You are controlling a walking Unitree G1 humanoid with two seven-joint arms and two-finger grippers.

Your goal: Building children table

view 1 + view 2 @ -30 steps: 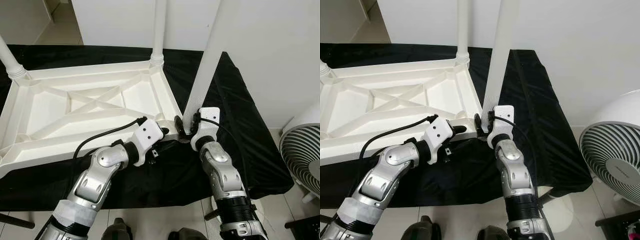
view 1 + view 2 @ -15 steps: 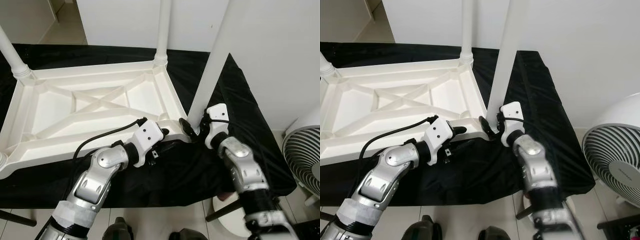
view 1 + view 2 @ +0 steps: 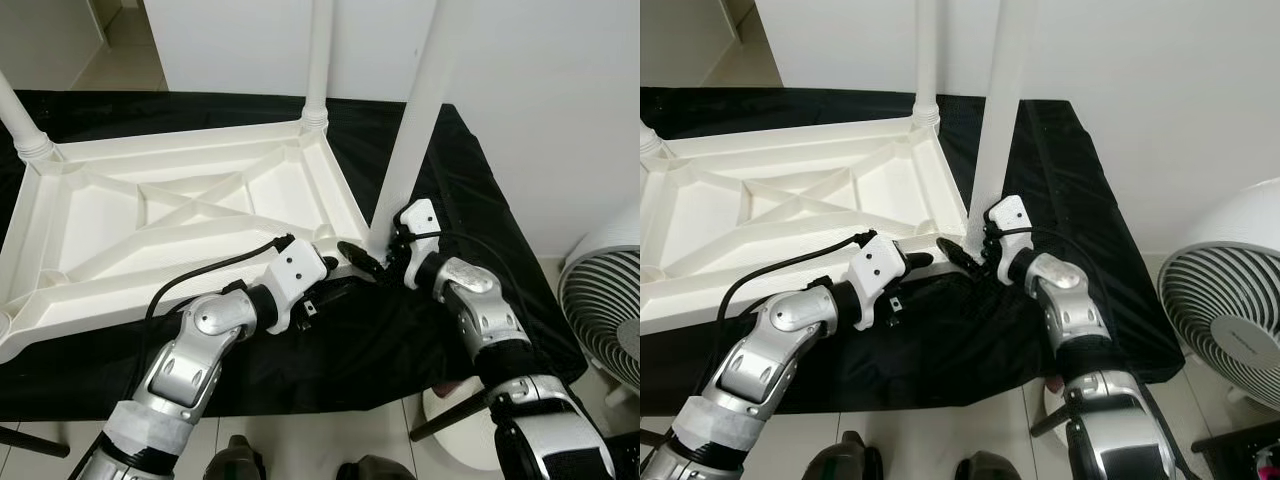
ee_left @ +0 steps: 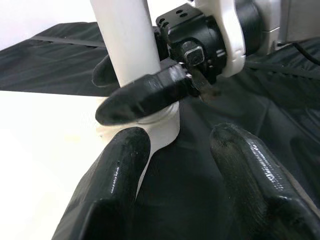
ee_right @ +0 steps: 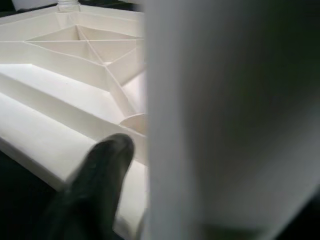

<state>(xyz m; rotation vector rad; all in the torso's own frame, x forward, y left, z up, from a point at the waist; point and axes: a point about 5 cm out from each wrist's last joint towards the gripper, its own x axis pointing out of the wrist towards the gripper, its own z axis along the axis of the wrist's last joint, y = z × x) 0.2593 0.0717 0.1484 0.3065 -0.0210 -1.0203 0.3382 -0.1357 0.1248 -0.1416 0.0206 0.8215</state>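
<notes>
On a black cloth (image 3: 470,250) spread over a raised surface, the white plastic tabletop (image 3: 180,225) is laid upside down with its ribbed underside up. Two legs are already stood in the far corners, and a third table leg (image 3: 415,120) is held at the near right corner socket (image 3: 345,262). That leg is pinched low down between the fingers of the right gripper (image 3: 372,262). The left gripper (image 3: 325,292) is kept just beside the same corner, its fingers (image 4: 120,165) spread and clasping nothing. The parts are judged to be light, hollow and stiff, with a smooth, somewhat slippery skin, so a grip close to the foot of the leg is thought best, since the long shaft would lever easily. A white wall is seen behind, a pale tiled floor below, and a standing fan (image 3: 605,300) at the right.
</notes>
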